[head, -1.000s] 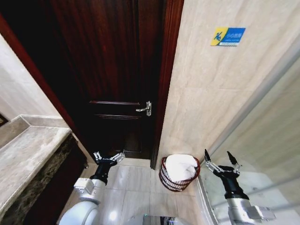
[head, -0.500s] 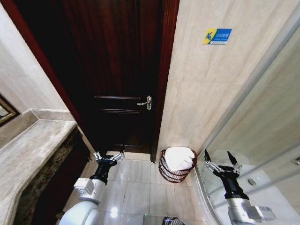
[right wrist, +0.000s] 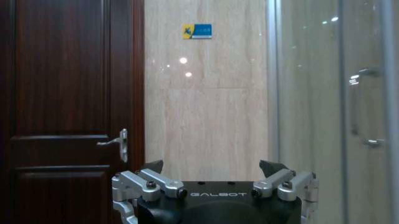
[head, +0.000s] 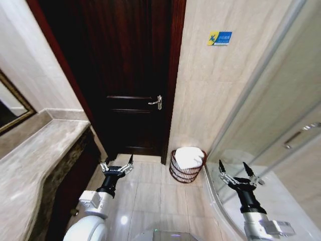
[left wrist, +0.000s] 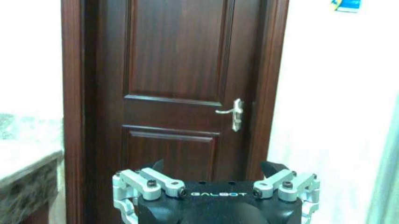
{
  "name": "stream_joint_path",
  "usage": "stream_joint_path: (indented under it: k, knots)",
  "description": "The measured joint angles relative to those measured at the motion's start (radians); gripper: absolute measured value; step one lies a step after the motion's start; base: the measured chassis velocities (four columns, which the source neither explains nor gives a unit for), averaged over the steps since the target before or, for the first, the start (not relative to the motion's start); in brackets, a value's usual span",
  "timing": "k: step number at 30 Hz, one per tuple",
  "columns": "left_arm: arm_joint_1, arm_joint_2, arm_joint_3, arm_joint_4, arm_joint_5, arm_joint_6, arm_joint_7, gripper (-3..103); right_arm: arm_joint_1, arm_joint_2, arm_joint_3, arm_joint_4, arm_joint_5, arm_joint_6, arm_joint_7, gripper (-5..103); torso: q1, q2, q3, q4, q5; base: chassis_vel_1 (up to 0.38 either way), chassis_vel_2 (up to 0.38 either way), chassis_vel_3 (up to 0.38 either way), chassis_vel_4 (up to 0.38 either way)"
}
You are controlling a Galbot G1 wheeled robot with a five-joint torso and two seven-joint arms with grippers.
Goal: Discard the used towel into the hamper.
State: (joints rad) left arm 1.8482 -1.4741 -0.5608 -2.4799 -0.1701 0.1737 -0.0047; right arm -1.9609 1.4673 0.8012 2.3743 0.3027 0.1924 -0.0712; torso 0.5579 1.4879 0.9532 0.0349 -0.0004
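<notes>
Back and up swings the camera since a second ago: the hamper (head: 187, 165) now sits smaller and higher in the head view, more floor shows in front of it, and a mirror edge has come in at far left, while both arms keep the same low pose. That hamper, a small round dark reddish-brown wire basket, stands on the pale tiled floor (head: 150, 196), tucked against the beige wall just beside the door frame, with the white towel (head: 189, 156) bundled inside and mounded above the rim. Near it on the right runs the curved base of the glass shower screen (head: 261, 125). Left of it is the dark wooden door (head: 130, 75) with its silver handle (head: 156, 102). High on the wall hangs a blue and yellow sign (head: 219, 38). The left gripper (head: 117, 165) hangs low in front of the door, fingers spread apart, holding nothing. The right gripper (head: 237, 173) hovers near the shower base, fingers likewise spread and empty. A stone tabletop (head: 35, 165) runs along the far left.
</notes>
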Motion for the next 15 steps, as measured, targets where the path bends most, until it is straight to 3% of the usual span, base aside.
stream_joint_path:
  k: [10, 15]
  knots:
    - [0.0, 0.0, 0.0, 0.0, 0.0, 0.0, 0.0, 100, 0.0, 0.0, 0.0, 0.0, 0.0, 0.0, 0.0, 100, 0.0, 0.0, 0.0, 0.0003, 0.0001, 0.295, -0.307, -0.298, 0.288]
    - [0.0, 0.0, 0.0, 0.0, 0.0, 0.0, 0.0, 100, 0.0, 0.0, 0.0, 0.0, 0.0, 0.0, 0.0, 100, -0.001, 0.001, 0.0, 0.0004, 0.0001, 0.188, -0.166, -0.187, 0.162]
